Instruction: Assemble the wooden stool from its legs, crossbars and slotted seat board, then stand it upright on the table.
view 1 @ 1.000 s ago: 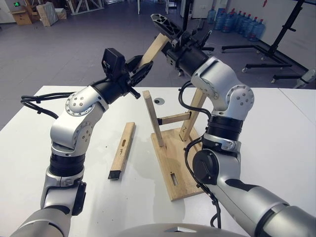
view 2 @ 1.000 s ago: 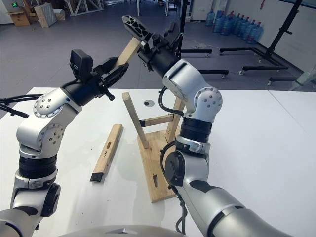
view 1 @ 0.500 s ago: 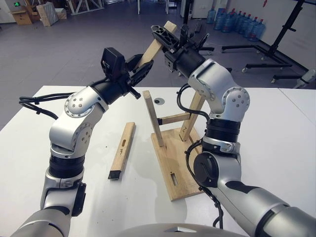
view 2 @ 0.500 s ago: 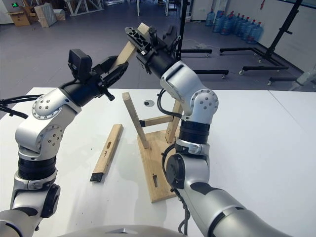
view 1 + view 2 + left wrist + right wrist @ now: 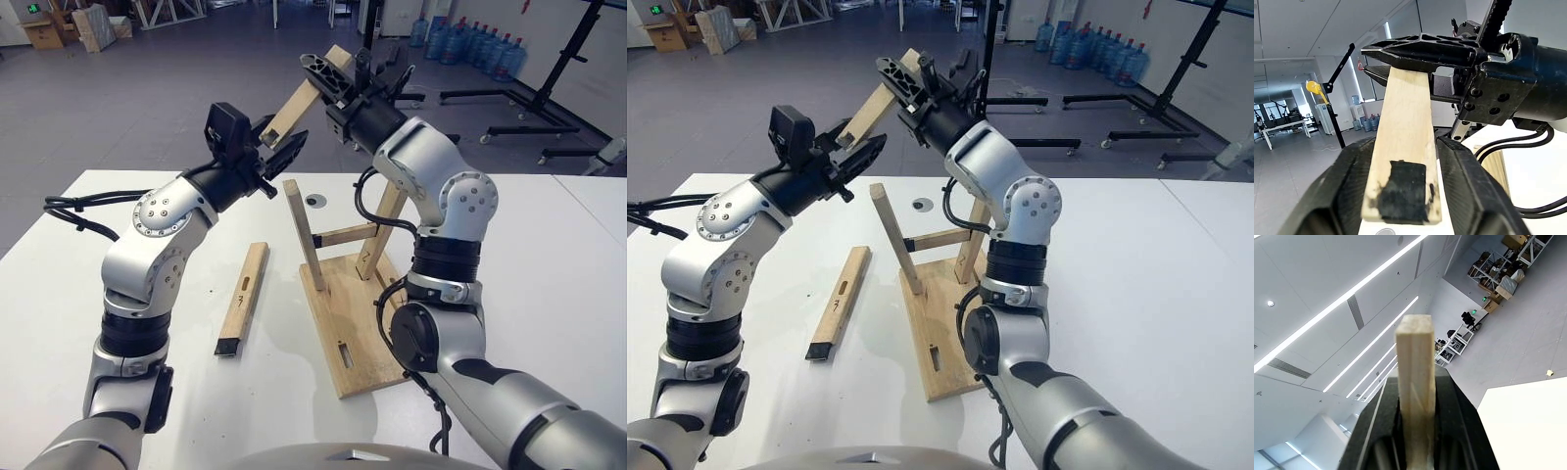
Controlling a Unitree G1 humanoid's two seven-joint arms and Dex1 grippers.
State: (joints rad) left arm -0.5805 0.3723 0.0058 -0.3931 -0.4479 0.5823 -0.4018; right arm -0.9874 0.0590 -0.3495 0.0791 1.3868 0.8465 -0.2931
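White desk (image 5: 549,294) carries everything. Seat board (image 5: 333,315) lies flat near the middle, slots facing up, probably so legs can be pushed in from above while it works as a stable base; the stool is being built upside down. Two standing legs (image 5: 305,235) (image 5: 375,250) rise from the board's far end, tied by one crossbar (image 5: 345,235), which is likely what keeps them upright without help. Loose leg (image 5: 243,297) lies flat on the desk just left of the board, black-padded end toward the robot, parked in easy reach. Held crossbar (image 5: 292,98) slants in the air above the far desk edge, well clear of the half-built frame. Right claw (image 5: 321,67) is clamped on its upper end. Left claw (image 5: 279,142) sits at its lower, black-padded end, and whether it actually grips cannot be told. Holding the crossbar high between both arms looks like a handover or regrip, to free the black-padded end for a leg's slot. Roughly halfway: two legs not yet in, stool not upright.
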